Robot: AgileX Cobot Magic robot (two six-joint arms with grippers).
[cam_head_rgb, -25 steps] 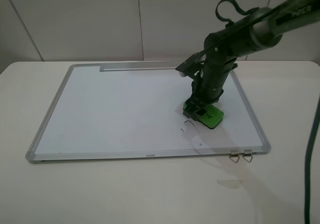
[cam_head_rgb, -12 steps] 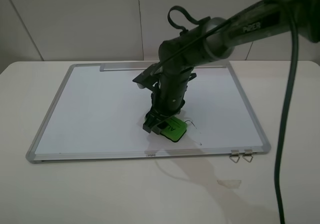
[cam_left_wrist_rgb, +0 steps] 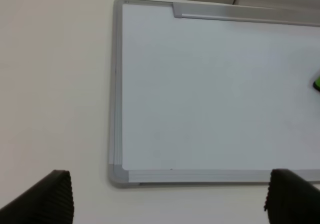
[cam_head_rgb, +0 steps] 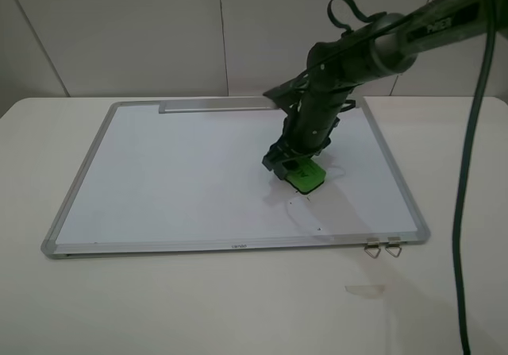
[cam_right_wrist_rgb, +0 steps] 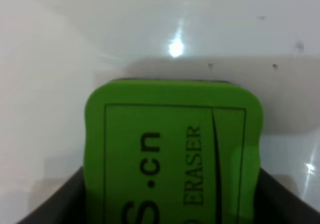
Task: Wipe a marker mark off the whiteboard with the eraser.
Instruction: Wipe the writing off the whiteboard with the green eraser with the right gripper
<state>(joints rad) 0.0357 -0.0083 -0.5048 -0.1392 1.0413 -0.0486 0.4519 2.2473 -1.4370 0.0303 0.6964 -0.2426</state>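
The high view shows the right gripper (cam_head_rgb: 287, 167) holding the eraser (cam_head_rgb: 305, 175) down on the whiteboard (cam_head_rgb: 175, 172), toward its right side. Its jaws are closed tight on the eraser. Only the right wrist view shows the word "ERASER" on top. The left wrist view shows the left gripper (cam_left_wrist_rgb: 172, 204) over the worktop (cam_left_wrist_rgb: 55, 83), jaws wide apart, holding nothing.

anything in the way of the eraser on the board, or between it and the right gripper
Nothing visible. The right gripper is shut on the eraser, which rests on the whiteboard. The board around it is bare apart from tiny dark specks toward the near edge.
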